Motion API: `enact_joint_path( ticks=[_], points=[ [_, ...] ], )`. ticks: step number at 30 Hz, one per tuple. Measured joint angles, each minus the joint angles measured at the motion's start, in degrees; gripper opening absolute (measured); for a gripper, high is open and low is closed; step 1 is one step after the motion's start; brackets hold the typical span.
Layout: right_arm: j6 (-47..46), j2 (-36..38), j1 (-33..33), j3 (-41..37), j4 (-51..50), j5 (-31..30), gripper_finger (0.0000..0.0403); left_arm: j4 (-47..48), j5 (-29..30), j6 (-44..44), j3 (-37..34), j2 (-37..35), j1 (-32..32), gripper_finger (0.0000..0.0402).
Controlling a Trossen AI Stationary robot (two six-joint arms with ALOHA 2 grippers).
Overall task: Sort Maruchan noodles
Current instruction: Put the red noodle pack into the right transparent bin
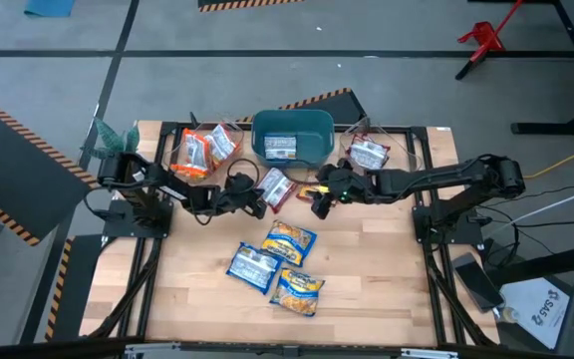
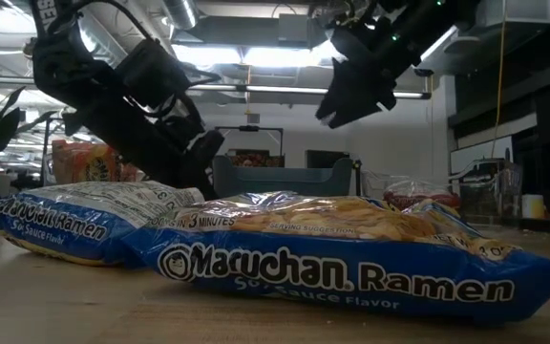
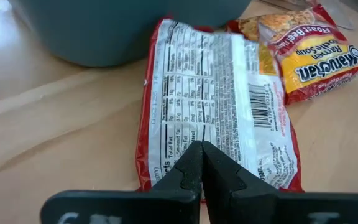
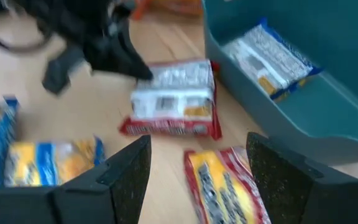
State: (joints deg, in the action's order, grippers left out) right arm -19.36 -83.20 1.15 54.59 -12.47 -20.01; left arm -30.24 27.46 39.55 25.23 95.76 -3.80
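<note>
Three blue ramen packets [image 1: 273,263] up front; two red packets [image 1: 275,187] behind.

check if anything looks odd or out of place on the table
Mostly a mid-sort scatter. One red packet lies label-side down by the teal bin, with the shut left gripper at its edge. The open right gripper hovers over another red packet. Nothing looks torn or spilled.
</note>
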Motion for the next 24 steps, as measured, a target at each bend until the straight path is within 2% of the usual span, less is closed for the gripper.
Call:
enact_joint_path(
  ticks=[14, 19, 21, 24],
  points=[
    [-8.6, -11.0, 0.0, 0.0, 12.7, -1.9, 0.0248, 1.5, -0.1, 3.0, 0.0, 0.5, 2.8, 0.0000],
    [-8.9, -14.4, 1.8, 0.0, 18.6, 0.5, 0.0248, 1.9, 0.0, 3.8, 0.0, 0.5, 3.6, 0.0000],
    [-8.7, -15.3, 2.9, 0.0, 20.4, 1.4, 0.0248, 4.2, -2.3, 3.9, -0.2, 0.8, 3.9, 0.0000],
    [-7.4, -15.9, 5.1, 0.0, 22.8, 3.3, 0.0248, 5.3, -2.5, 4.4, -0.4, 0.9, 4.1, 0.0000]
  ],
)
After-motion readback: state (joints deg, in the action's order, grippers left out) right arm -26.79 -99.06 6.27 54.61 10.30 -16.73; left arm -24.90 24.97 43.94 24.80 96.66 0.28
